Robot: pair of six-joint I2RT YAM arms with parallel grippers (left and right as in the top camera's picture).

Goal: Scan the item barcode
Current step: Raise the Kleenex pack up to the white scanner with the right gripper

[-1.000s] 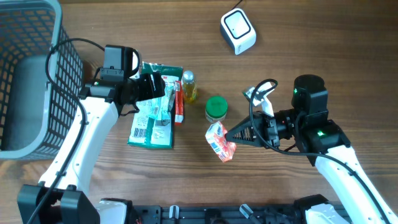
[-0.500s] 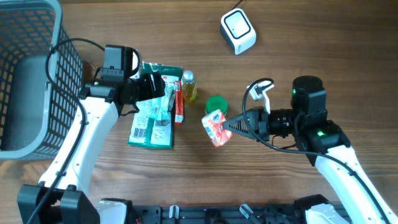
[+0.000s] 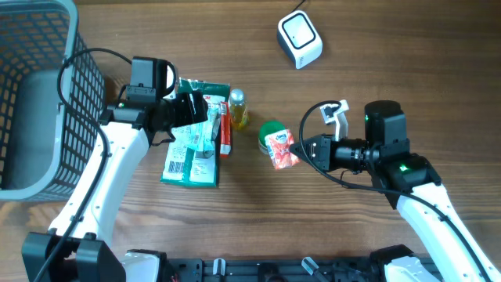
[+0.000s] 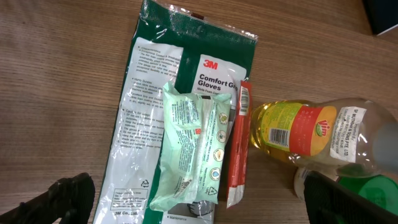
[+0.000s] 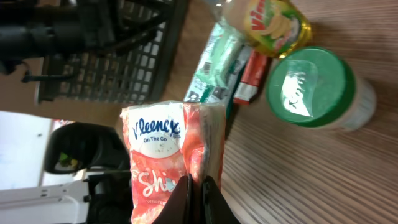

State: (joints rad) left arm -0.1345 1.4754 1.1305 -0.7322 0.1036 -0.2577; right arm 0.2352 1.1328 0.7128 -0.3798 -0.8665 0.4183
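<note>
My right gripper (image 3: 297, 149) is shut on a red Kleenex tissue pack (image 3: 279, 149), pinching its edge and holding it off the table beside the green-lidded jar (image 3: 272, 133). The right wrist view shows the pack (image 5: 165, 149) standing up from the closed jaws of that gripper (image 5: 196, 186), its printed front towards the camera. No barcode shows on that face. A white barcode scanner (image 3: 300, 39) sits at the far side of the table, well apart from the pack. Over at the item pile, my left gripper (image 3: 196, 108) hovers open, with nothing between its fingers.
Under the left gripper (image 4: 208, 199) lie a green 3M gloves pack (image 4: 143, 112), a pale green wipes pack (image 4: 189, 143), a red sachet (image 4: 239, 143) and a yellow oil bottle (image 4: 298, 127). A grey wire basket (image 3: 31, 94) fills the far left.
The right gripper has lowered the tissue pack and carried it toward the jar, turning it. The left arm has not moved.
</note>
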